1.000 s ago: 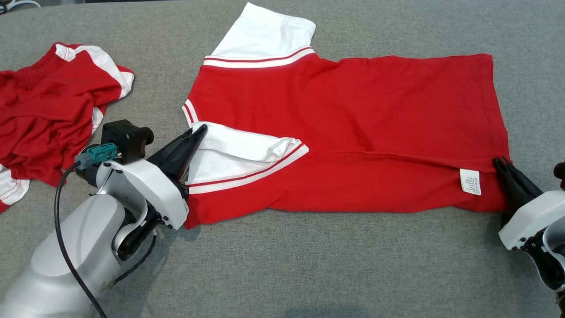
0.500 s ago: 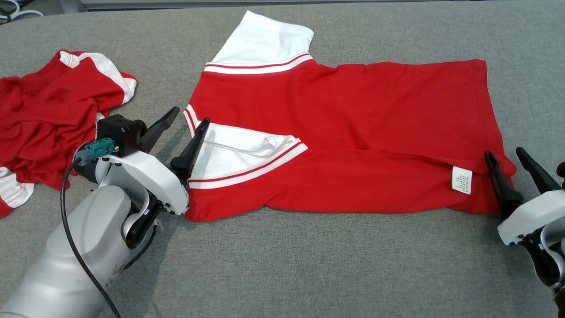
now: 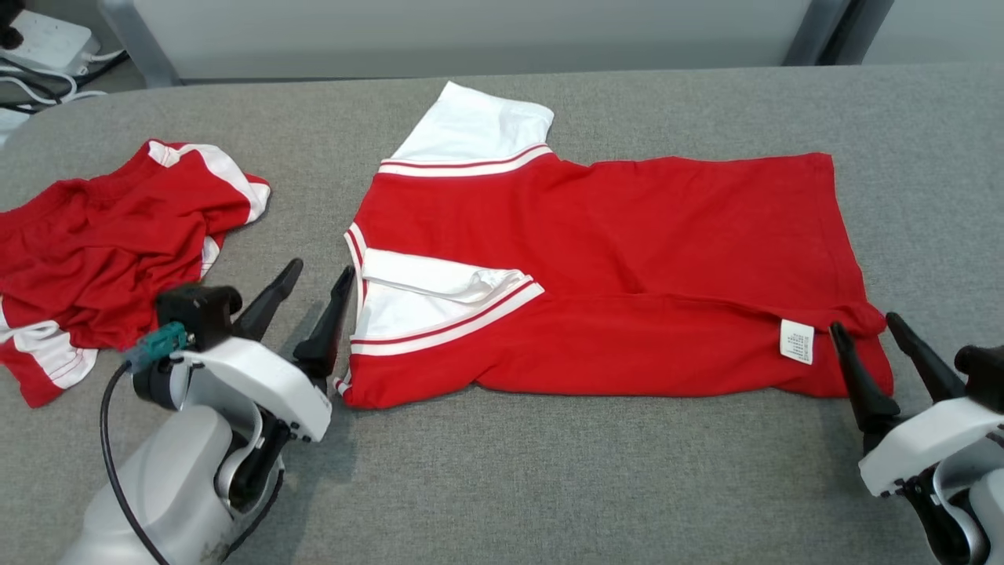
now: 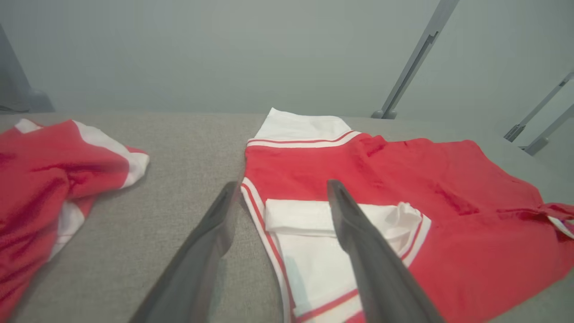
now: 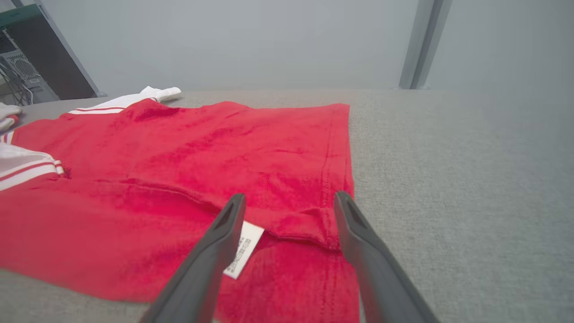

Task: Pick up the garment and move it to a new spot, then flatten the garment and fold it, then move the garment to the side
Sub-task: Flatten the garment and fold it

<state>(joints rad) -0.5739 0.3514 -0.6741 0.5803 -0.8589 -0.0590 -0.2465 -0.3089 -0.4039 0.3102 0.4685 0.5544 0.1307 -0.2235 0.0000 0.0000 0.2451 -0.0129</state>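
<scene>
The garment (image 3: 627,259) is a red shirt with white sleeves, spread on the grey table with its near long edge folded over and a white label (image 3: 796,342) showing. My left gripper (image 3: 320,276) stands open just left of the folded-in near sleeve (image 3: 427,302), holding nothing. My right gripper (image 3: 864,329) is open at the garment's near right corner, also empty. In the left wrist view the open fingers (image 4: 358,233) frame the shirt's (image 4: 403,193) collar side. In the right wrist view the fingers (image 5: 210,255) straddle the folded hem corner (image 5: 309,224).
A second red and white garment (image 3: 110,251) lies crumpled at the table's left. Cables and a white box (image 3: 39,47) sit beyond the far left edge. Metal frame legs (image 3: 808,31) stand behind the table. Bare grey table (image 3: 549,471) lies in front.
Both grippers went from shut on the garment's folded edge to open, letting it go, and drew back slightly. The camera tilted up, so the whole picture shifted down.
</scene>
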